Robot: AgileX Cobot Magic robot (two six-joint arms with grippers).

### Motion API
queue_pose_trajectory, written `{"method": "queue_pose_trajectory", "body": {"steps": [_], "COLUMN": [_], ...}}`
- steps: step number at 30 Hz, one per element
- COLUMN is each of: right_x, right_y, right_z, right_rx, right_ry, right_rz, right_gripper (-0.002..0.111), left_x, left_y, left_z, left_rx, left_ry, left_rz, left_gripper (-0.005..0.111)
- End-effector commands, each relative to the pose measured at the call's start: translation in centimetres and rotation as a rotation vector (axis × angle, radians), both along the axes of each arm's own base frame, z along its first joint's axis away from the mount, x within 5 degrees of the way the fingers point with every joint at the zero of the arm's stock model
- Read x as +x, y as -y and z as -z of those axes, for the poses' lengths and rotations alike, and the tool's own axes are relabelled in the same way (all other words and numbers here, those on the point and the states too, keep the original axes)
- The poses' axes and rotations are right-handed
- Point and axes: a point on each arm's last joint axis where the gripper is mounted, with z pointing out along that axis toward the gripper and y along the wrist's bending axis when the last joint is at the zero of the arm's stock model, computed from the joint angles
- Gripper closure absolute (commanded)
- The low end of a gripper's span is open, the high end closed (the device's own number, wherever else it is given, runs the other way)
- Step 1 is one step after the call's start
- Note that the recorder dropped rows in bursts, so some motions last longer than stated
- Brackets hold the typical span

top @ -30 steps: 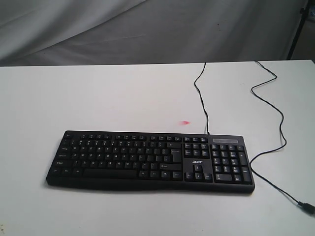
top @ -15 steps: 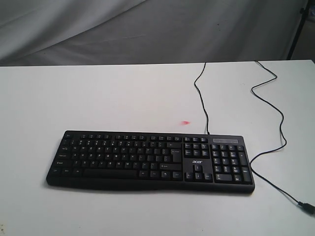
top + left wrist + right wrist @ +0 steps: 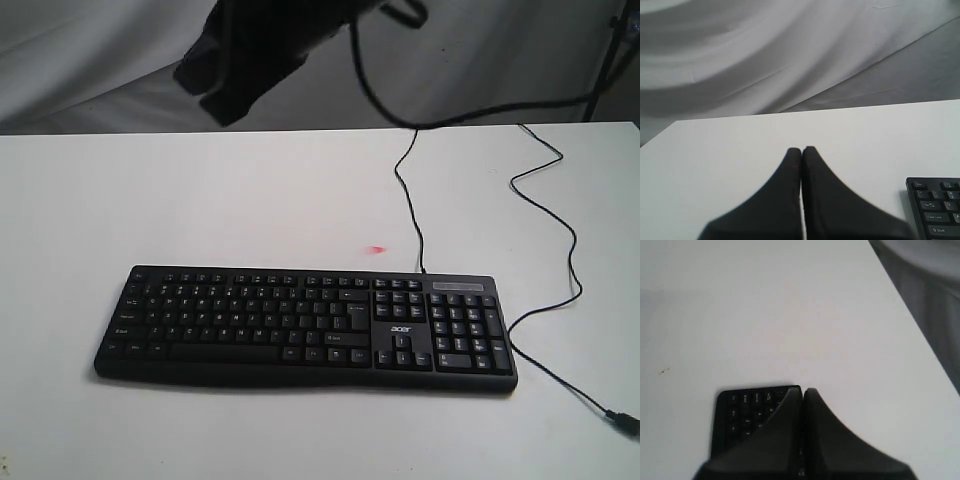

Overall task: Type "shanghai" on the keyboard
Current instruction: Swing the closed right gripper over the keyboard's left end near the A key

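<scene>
A white table fills the scene, and behind its far edge a grey cloth hangs in soft folds. On the near part of the table, a little left of centre in the exterior view, lies the keyboard, flat and running side to side with its number pad on the right end. Up at the top of that view hangs a dark, blurred arm, high over the far edge of the table and well clear of the keys; it is the right arm. On to the claws: the left gripper has its two black fingers pressed tight together from base to tip, with nothing between them, over bare table, and one corner of the keyboard shows off to the side. The right gripper is the same, fingers closed flat against each other and holding nothing, with one end of the keyboard partly hidden under it. A thin black cable leaves the back of the keyboard, runs up to the far edge, then snakes back down the right side to a small plug near the front corner. A small pink mark sits on the table just behind the keyboard, and a tiny white logo shows above the arrow keys.
</scene>
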Motion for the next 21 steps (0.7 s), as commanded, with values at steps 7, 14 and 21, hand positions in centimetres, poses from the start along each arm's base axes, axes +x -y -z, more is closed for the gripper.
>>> {"method": "queue_pose_trajectory", "body": {"steps": [7,14,21], "right_x": [1.3,2.1,2.5], "right_y": [-6.2,-8.3,-9.3], "right_z": [7.1,11.0,14.7], "right_rx": [-0.048,-0.067,-0.097], "right_ry": [-0.078,-0.106,-0.17], "right_rz": [-0.075,-0.072,-0.08], "right_gripper": [0.108,0.108,0.108], "left_x": [0.0,0.0,0.0], "left_y": [0.0,0.0,0.0], "left_z": [0.1,0.1,0.1], "left_rx": [-0.004,-0.004,-0.004], "left_ry": [-0.003,-0.003,-0.003], "left_rz": [0.004,0.004,0.004], "left_gripper": [0.106,0.106,0.106]}}
